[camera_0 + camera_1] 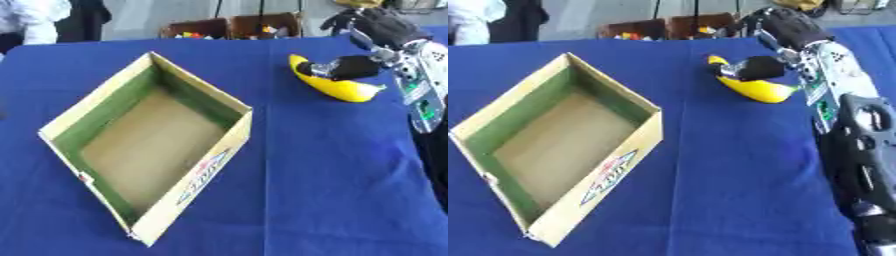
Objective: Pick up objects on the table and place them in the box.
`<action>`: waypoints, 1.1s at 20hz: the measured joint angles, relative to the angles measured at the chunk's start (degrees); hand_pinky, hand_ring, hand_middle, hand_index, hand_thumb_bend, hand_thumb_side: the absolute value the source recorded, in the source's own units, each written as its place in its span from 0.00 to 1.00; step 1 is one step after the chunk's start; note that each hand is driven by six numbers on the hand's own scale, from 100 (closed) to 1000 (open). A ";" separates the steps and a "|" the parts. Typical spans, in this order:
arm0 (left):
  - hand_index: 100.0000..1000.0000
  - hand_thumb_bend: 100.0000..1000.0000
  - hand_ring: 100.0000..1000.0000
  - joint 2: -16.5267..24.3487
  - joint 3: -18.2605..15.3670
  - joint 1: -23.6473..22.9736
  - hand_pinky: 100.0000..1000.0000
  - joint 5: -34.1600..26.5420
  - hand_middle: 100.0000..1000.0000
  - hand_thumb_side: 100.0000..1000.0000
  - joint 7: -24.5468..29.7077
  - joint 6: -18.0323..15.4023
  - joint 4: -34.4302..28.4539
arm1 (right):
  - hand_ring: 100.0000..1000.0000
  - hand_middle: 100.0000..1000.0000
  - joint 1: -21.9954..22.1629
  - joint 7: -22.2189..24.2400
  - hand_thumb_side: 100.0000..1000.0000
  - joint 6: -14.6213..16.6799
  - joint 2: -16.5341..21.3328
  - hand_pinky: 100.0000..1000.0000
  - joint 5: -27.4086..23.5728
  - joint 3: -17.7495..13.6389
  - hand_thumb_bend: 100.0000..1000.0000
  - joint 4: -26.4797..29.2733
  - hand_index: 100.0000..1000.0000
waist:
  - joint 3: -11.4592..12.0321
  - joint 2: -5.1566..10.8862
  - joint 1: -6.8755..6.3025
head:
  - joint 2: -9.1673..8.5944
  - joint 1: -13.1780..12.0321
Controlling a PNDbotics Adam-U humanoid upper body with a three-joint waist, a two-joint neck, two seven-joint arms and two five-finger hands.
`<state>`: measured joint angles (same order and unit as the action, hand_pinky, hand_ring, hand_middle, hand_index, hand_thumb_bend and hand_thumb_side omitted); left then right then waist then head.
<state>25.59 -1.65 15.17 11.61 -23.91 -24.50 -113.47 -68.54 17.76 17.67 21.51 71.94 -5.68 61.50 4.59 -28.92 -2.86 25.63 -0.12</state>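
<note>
Since the whole job happens on it, start with the table (332, 190), covered edge to edge in a blue cloth that makes everything on it stand out. Set on its left half is the box (210, 107), an open cardboard carton turned cornerwise, its mouth facing up so things can simply be lowered in. Its inside walls are green, the floor plain brown, and nothing lies in it yet. On the near outer wall there is a printed logo in blue and red lettering; I can see it is a brand mark but cannot read the words.

Coming in from the right is the robot's right arm, black with a silver-and-white forearm carrying a small green panel. The right hand (354, 67) sits over the middle of the banana (346, 89), its thumb over the fruit and its fingers stretched out beyond it. It has not closed yet. The banana is at the far right of the cloth, well apart from the box, and looks to be resting on the cloth, not raised.

The left hand shows nowhere.

Behind the table's far edge stand two brown crates with small coloured items inside.
</note>
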 measured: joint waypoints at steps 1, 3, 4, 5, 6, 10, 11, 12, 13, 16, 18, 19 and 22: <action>0.87 0.00 0.68 0.00 0.00 0.00 0.64 0.00 0.80 0.84 0.00 0.01 0.00 | 0.77 0.60 0.00 0.78 0.83 0.03 0.31 0.69 -0.59 0.00 0.60 0.02 0.82 | -0.03 0.00 0.00 | 0.00 -0.01; 0.87 0.00 0.68 0.00 0.00 0.00 0.64 0.00 0.80 0.84 -0.04 0.05 0.00 | 0.78 0.61 0.00 2.11 0.83 0.10 0.90 0.68 -1.41 0.00 0.59 0.02 0.82 | -0.14 0.00 0.00 | 0.00 -0.06; 0.87 0.00 0.68 0.00 0.00 0.00 0.64 0.00 0.80 0.84 -0.06 0.08 0.00 | 0.78 0.61 0.00 2.65 0.77 0.19 1.18 0.68 -1.55 0.01 0.53 0.00 0.82 | -0.23 0.00 0.05 | 0.00 -0.12; 0.87 0.00 0.68 0.00 0.00 0.00 0.64 0.00 0.80 0.84 -0.06 0.09 0.00 | 0.77 0.61 0.02 3.14 0.76 0.27 1.52 0.68 -1.56 0.02 0.52 -0.06 0.82 | -0.25 0.00 0.09 | -0.01 -0.18; 0.87 0.00 0.68 0.00 0.00 0.00 0.64 0.00 0.80 0.84 -0.05 0.09 0.00 | 0.77 0.61 0.05 3.55 0.76 0.34 1.72 0.67 -1.55 0.03 0.51 -0.25 0.82 | -0.25 0.00 0.16 | -0.01 -0.24; 0.87 0.00 0.68 0.00 0.00 -0.01 0.64 0.00 0.80 0.84 -0.05 0.11 0.00 | 0.77 0.62 0.81 4.19 0.72 0.23 2.01 0.67 -0.91 0.01 0.48 -1.38 0.82 | -0.16 0.00 0.17 | -0.03 -0.40; 0.87 0.00 0.68 0.00 0.00 -0.03 0.64 0.00 0.80 0.84 -0.04 0.11 0.00 | 0.78 0.62 1.03 4.19 0.72 0.22 2.02 0.67 -0.48 0.01 0.46 -1.63 0.82 | -0.07 0.00 0.17 | -0.03 -0.44; 0.87 0.00 0.68 0.00 0.00 -0.06 0.64 0.00 0.80 0.84 -0.03 0.13 0.00 | 0.78 0.63 1.18 4.17 0.72 0.22 2.02 0.66 0.00 0.01 0.41 -1.94 0.82 | 0.00 0.00 0.17 | -0.03 -0.45; 0.87 0.00 0.68 0.00 0.00 -0.07 0.64 0.00 0.80 0.84 -0.01 0.14 0.00 | 0.78 0.63 1.34 4.11 0.72 0.25 2.03 0.66 0.45 0.01 0.39 -2.19 0.82 | 0.00 0.00 0.17 | -0.03 -0.46; 0.87 0.00 0.68 0.00 0.00 -0.07 0.64 0.00 0.80 0.84 0.04 0.19 0.00 | 0.76 0.65 1.82 3.31 0.70 0.32 2.23 0.64 2.16 0.01 0.34 -3.09 0.82 | 0.01 0.00 0.17 | -0.03 -0.46; 0.87 0.00 0.68 0.00 0.00 -0.08 0.64 0.00 0.80 0.84 0.08 0.24 0.00 | 0.74 0.64 2.23 2.19 0.68 0.15 2.35 0.61 3.19 0.01 0.35 -3.60 0.81 | 0.02 0.00 0.17 | -0.04 -0.46; 0.87 0.00 0.68 0.00 0.00 -0.08 0.64 0.00 0.80 0.84 0.12 0.27 0.00 | 0.72 0.62 2.48 1.49 0.65 0.03 2.39 0.59 3.71 0.01 0.33 -3.69 0.81 | 0.04 0.00 0.17 | -0.04 -0.46; 0.87 0.00 0.68 0.00 0.01 -0.08 0.64 -0.01 0.81 0.84 0.17 0.32 0.00 | 0.70 0.61 2.83 -0.88 0.65 -0.67 2.40 0.55 4.97 0.05 0.29 -3.73 0.79 | 0.06 0.00 0.17 | -0.04 -0.46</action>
<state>25.59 -1.64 15.08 11.60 -23.74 -24.18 -113.47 -65.71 16.87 17.00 23.90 76.91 -5.63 57.77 4.65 -28.92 -2.69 25.59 -0.57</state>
